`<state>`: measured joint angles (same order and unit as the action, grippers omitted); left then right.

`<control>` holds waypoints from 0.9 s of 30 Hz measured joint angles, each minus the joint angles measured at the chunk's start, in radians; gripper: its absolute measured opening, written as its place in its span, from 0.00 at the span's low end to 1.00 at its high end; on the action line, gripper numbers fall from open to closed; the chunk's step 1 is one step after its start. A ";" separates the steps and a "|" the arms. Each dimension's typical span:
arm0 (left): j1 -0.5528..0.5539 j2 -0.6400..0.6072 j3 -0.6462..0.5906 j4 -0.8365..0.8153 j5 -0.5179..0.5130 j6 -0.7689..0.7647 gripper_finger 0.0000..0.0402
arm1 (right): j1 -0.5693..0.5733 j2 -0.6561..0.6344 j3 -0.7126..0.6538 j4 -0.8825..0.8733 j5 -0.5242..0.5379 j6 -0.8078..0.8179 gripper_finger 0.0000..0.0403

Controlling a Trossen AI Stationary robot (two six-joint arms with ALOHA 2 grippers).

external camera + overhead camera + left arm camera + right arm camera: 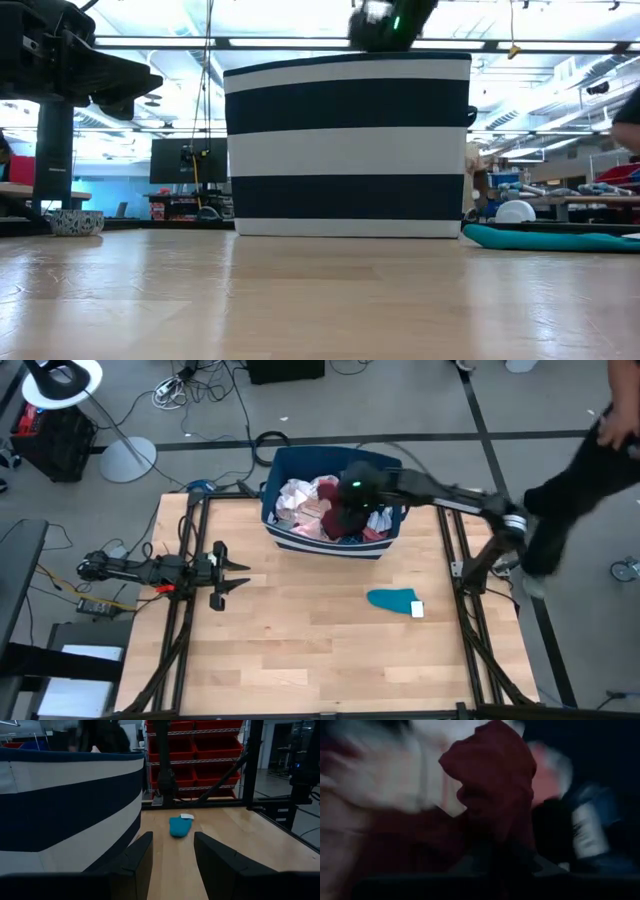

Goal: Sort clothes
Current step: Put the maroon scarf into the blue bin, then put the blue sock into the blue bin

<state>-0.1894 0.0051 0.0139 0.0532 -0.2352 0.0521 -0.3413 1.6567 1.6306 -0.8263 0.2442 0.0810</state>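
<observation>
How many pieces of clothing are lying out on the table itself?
1: a teal piece on the table's right half, in front of the striped bin. More clothes sit inside the bin, partly hidden.

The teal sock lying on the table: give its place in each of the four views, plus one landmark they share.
High view: teal sock on the table's right half, in front of the striped bin.
Low view: flat at the right edge, right of the bin.
Left wrist view: mid-picture, beyond the left gripper, bin alongside.
Right wrist view: not in it; only clothes.
Shared landmark: the striped bin.
</observation>
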 joint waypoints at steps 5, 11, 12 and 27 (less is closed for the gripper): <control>0.000 0.000 0.000 0.000 0.000 0.000 0.37 | -0.069 0.178 0.002 -0.040 -0.177 0.079 0.15; 0.000 0.000 0.000 0.000 0.000 0.000 0.37 | -0.138 0.303 0.009 -0.028 -0.370 0.126 0.27; 0.000 0.000 0.000 0.000 0.000 0.000 0.37 | -0.146 0.307 0.010 -0.028 -0.387 0.127 0.29; 0.000 0.000 0.000 0.000 0.000 0.022 0.37 | -0.166 -0.122 -0.004 -0.082 -0.307 0.095 0.41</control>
<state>-0.1897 0.0054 0.0139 0.0528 -0.2352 0.0742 -0.5076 1.5343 1.6264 -0.9080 -0.0629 0.1760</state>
